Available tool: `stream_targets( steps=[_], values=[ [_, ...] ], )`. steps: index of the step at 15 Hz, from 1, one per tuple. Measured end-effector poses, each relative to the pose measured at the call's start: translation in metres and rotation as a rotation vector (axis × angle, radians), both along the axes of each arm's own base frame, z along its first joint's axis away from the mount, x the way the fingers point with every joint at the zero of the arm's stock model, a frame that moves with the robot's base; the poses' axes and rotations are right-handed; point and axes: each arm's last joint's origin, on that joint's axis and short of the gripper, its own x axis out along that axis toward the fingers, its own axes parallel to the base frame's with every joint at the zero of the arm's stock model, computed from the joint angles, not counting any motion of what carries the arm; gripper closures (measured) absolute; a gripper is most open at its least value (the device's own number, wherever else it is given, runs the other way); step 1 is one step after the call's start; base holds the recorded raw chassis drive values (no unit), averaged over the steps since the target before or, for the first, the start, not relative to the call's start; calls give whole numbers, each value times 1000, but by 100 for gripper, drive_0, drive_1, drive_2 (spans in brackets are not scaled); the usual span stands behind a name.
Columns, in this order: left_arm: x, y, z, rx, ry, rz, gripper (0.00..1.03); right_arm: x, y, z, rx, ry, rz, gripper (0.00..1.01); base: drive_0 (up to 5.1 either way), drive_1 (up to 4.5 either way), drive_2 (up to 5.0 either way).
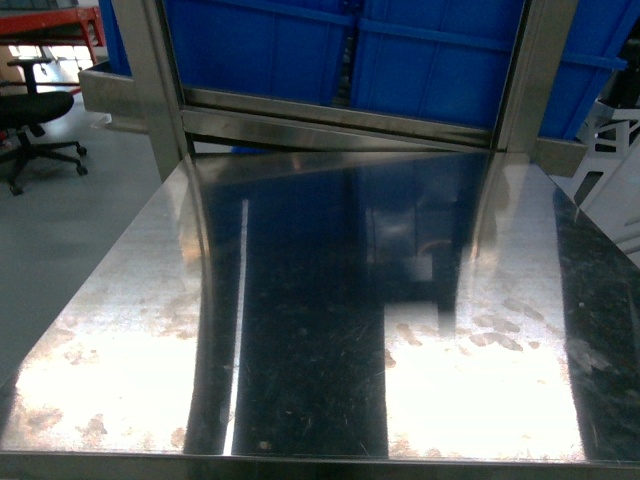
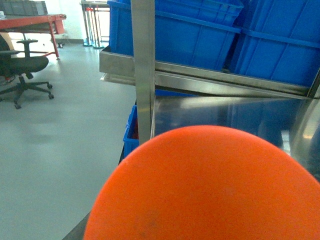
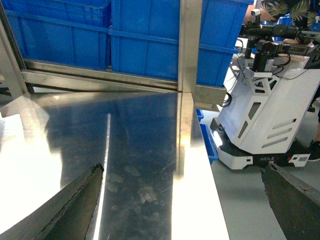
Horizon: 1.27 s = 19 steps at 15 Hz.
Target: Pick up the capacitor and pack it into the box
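Grey workshop floor [image 2: 60, 145] stretches off to the left, where a black office chair [image 1: 30, 115] stands near a red-framed bench [image 2: 35, 21]. Closer in, a polished steel counter [image 1: 330, 330] fills most of the head view, smudged with fingermarks and throwing back bright glare and the blue of what sits behind it. Along its far edge runs a steel rack with upright posts [image 1: 150, 80], and on the rack's shelf sit large blue plastic bins [image 1: 430, 60] side by side.

Neither a capacitor nor a pale pink box shows in any of the three views; I cannot tell where they are.

No claw appears in the head view. From the left wrist, a big rounded orange shape [image 2: 210, 185] blocks the lower half of the picture, close and blurred; the left claw stands partly closed, most likely gripping the orange thing. From the right wrist, two dark, rough-edged fingers [image 3: 75, 210] poke in at the bottom corners, set well apart with nothing between them; the right claw [image 3: 185, 207] is spread above the counter's right edge. Beyond that edge a white wheeled robot base [image 3: 265, 115] stands on the floor, with a blue bin [image 3: 207, 140] just beside it under the counter.
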Motion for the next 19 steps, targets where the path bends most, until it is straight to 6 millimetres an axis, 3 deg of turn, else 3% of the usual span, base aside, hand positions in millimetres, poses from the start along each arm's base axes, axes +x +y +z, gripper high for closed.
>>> stream_targets(
  steps=[7, 19],
  values=[
    [-18, 0, -13, 0, -15, 1, 60, 0, 0, 0, 0, 0, 0, 3, 0, 0, 0],
    [-43, 0, -18, 0, 9, 1, 60, 0, 0, 0, 0, 0, 0, 3, 0, 0, 0]
  ],
)
